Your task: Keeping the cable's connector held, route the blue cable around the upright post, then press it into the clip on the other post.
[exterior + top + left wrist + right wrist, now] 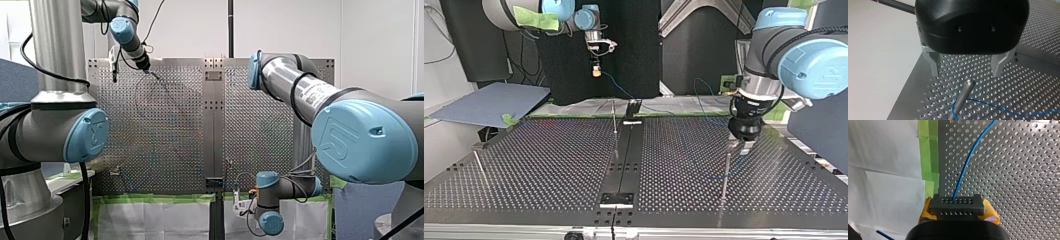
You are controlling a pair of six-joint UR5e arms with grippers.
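Note:
My right gripper (958,213) is shut on the dark grey connector (957,204), its yellow pads (926,210) on both sides. The blue cable (968,162) leaves the connector and runs out over the perforated plate. In the top view my right gripper (595,70) hangs high at the back. My left gripper (965,73) stands open just above the tip of an upright metal post (963,96), with nothing between its metal fingers (934,65). The cable (998,108) wraps round that post lower down. In the top view my left gripper (744,142) sits over the same post (726,172).
Another thin post (614,117) stands at the middle of the perforated table (549,165), and one (479,167) at the top view's left. A dark rail (624,160) runs down the centre. Green tape (931,152) and white sheeting edge the plate.

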